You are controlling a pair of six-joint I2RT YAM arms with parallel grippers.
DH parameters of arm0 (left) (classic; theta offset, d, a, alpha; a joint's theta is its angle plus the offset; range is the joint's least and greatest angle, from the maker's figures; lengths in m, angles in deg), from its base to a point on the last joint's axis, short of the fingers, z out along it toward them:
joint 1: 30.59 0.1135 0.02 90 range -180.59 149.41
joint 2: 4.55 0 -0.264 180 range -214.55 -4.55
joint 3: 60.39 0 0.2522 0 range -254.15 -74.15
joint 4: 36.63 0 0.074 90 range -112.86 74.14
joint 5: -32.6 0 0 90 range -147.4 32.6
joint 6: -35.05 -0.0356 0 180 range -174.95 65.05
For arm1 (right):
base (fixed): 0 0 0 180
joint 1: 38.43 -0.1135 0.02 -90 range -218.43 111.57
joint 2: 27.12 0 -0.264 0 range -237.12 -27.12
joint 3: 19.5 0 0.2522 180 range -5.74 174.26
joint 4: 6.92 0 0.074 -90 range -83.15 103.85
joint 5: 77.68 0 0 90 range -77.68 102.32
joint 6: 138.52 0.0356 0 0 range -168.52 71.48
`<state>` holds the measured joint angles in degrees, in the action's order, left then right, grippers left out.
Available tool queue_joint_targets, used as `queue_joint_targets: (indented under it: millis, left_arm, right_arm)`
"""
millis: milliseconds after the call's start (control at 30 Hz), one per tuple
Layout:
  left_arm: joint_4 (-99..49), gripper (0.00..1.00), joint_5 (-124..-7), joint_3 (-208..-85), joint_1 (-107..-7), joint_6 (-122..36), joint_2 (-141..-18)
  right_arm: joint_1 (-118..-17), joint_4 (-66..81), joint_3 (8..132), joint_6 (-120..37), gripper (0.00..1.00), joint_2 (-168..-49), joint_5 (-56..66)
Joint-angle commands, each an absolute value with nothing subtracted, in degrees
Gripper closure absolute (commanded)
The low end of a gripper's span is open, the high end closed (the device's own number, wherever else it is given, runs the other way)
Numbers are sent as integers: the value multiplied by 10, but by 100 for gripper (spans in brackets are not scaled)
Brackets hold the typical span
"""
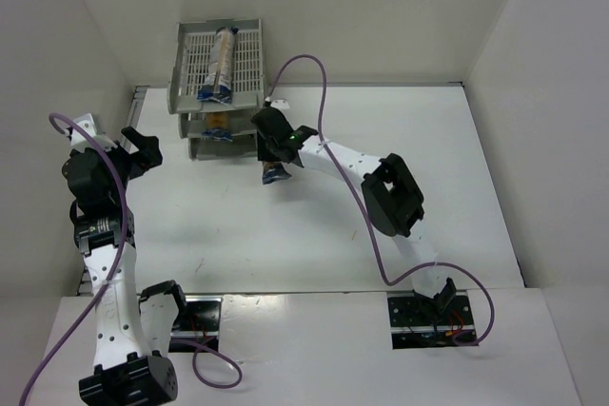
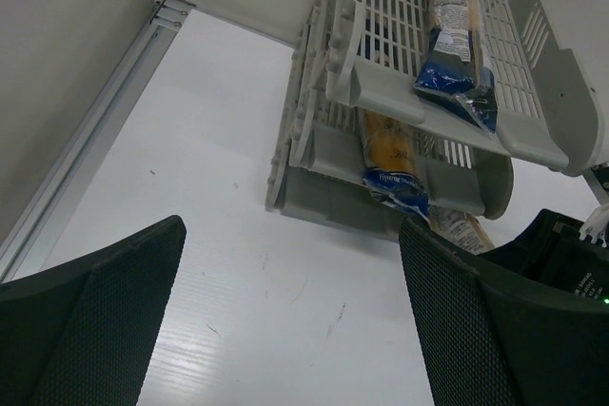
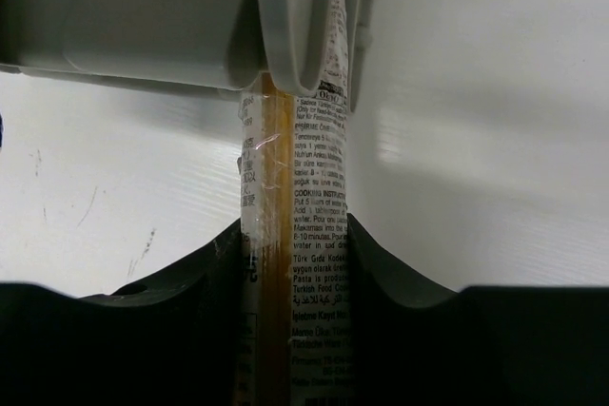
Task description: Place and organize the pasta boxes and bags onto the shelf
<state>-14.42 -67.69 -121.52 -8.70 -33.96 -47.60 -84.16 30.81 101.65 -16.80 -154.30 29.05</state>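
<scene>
Spaghetti is lying on two tiers of the shelf (image 1: 249,54). One pack (image 1: 224,62) is stretching lengthwise along the top tier with its dark blue end poking past the front lip, and a second pack (image 1: 218,126) is sitting on the tier below.

The third pack (image 3: 314,168) is being clamped by the right gripper (image 3: 295,235). Only the right wrist view is showing this: both fingers are pressing the sides of the printed wrapper while the pack's far end is reaching the shelf's grey front rim. Whether it is entering the lowest tier or sliding beneath it, I cannot tell.

The overhead view is showing just that pack's blue tail sticking out in front of the right gripper, close beside the shelf's front right corner. The left wrist view is looking up at the stacked tiers and catching the third pack's pale wrapper beside the right gripper.

The left gripper (image 2: 290,225) is hanging spread wide over the white table (image 2: 209,235), apart from the shelf and grasping nothing.
</scene>
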Motion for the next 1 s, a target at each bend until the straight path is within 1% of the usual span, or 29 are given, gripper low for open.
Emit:
queue_joint_targets:
  millis: [0, 167, 400, 500, 533, 700, 800, 967]
  left_arm:
    - [-179, 0, -674, -1216, -84, -348, -476]
    - [-185, 0, -679, -1211, -84, -348, -471]
    - [-179, 0, -679, -1211, -84, -343, -466]
    - [-173, 0, -679, -1211, -84, -343, -460]
    - [-173, 0, -679, -1211, -84, -343, -460]
    - [-173, 0, -685, -1205, -84, -338, -460]
    - [-179, 0, -685, -1199, -84, -338, -460]
    - [-179, 0, -685, -1199, -84, -332, -460]
  right_arm:
    - [-803, 285, 1002, -173, 100, -1466, 386]
    - [-766, 279, 967, -193, 100, -1439, 408]
    - [-766, 261, 973, -228, 100, -1434, 402]
    - [-766, 261, 980, -241, 100, -1428, 339]
    - [-766, 267, 964, -234, 100, -1419, 297]
    - [-800, 278, 874, -181, 100, -1368, 223]
    - [-816, 285, 873, -150, 100, -1368, 194]
    - [-821, 290, 944, -121, 100, -1419, 208]
